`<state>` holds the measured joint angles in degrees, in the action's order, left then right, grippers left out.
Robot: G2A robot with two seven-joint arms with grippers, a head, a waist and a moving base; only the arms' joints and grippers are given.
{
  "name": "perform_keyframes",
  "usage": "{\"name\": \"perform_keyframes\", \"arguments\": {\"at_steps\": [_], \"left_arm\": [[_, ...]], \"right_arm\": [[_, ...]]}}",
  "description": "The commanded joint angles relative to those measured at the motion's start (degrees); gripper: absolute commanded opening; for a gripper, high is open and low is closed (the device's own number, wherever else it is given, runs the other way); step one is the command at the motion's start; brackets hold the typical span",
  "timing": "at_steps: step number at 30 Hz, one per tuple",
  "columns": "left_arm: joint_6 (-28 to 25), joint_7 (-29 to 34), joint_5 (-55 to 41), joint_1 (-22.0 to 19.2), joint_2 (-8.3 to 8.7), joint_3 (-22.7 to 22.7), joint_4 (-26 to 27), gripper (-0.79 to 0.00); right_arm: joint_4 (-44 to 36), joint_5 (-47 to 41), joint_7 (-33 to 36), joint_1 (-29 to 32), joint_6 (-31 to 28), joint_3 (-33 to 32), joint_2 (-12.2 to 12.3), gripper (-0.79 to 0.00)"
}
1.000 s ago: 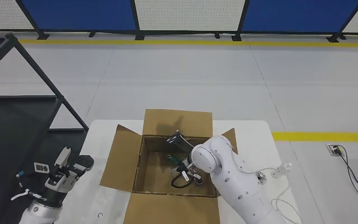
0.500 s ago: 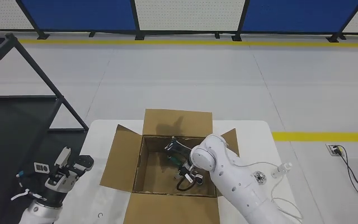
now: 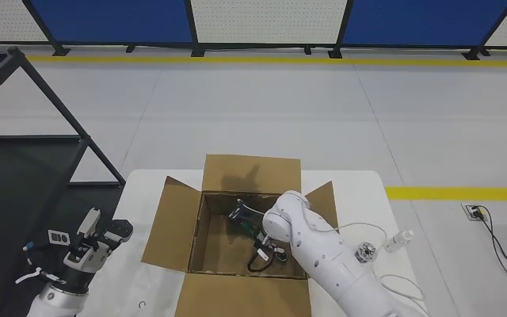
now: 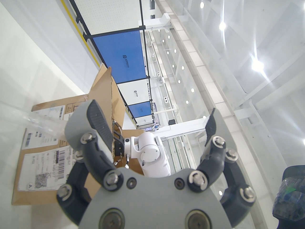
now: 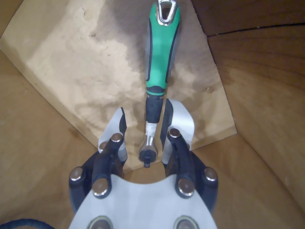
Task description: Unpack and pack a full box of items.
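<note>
An open cardboard box (image 3: 176, 226) stands on the white table. My right arm (image 3: 297, 230) dips into it from the right. A ratchet wrench (image 5: 160, 55) with a green handle lies on the box floor, its handle pointing at a corner; from above it shows as the green handle beside my right gripper. My right gripper (image 5: 145, 107) is open and straddles the wrench's black neck, with a gap on one side. My left gripper (image 4: 155, 117) is open and holds nothing, pointing upward; it sits left of the box as the left gripper (image 3: 99, 231).
A black cable (image 3: 257, 257) hangs in a loop from my right gripper. The box's four flaps are folded outward. A labelled outer wall of the box (image 4: 43, 158) faces my left gripper. A dark wrapped object (image 4: 288, 196) sits close beside it.
My right arm has moved leftward and down into the box. The left arm has not moved.
</note>
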<state>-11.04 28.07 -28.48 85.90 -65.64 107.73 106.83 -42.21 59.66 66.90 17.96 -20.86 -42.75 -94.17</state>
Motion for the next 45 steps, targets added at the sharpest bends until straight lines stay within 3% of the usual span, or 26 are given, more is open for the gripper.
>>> {"name": "perform_keyframes", "arguments": {"at_steps": [1, 12, 21, 24, 29, 38, 45], "left_arm": [[0.0, 0.0, 0.0, 0.0, 0.0, 0.0, 0.0, 0.0], [0.0, 0.0, 0.0, 0.0, 0.0, 0.0, 0.0, 0.0], [0.0, 0.0, 0.0, 0.0, 0.0, 0.0, 0.0, 0.0], [0.0, 0.0, 0.0, 0.0, 0.0, 0.0, 0.0, 0.0], [0.0, 0.0, 0.0, 0.0, 0.0, 0.0, 0.0, 0.0], [0.0, 0.0, 0.0, 0.0, 0.0, 0.0, 0.0, 0.0], [0.0, 0.0, 0.0, 0.0, 0.0, 0.0, 0.0, 0.0]], "right_arm": [[1.8, -0.2, -0.4, -0.7, 0.4, 0.3, -0.4, -0.434], [8.6, -1.5, -3.3, -3.1, 0.0, 2.3, -2.7, -0.449], [12.5, -2.0, -3.9, -4.3, -0.7, 3.7, -4.4, -0.536], [13.8, -2.1, -4.0, -4.7, -0.5, 4.0, -4.9, -0.591], [15.7, -2.0, -4.1, -5.3, -0.2, 4.6, -5.7, -0.785], [16.0, -1.8, -6.5, -6.1, -2.1, 4.7, -6.2, -0.785], [9.3, 0.0, -8.6, -4.9, -3.3, 2.9, -4.3, -0.785]]}}
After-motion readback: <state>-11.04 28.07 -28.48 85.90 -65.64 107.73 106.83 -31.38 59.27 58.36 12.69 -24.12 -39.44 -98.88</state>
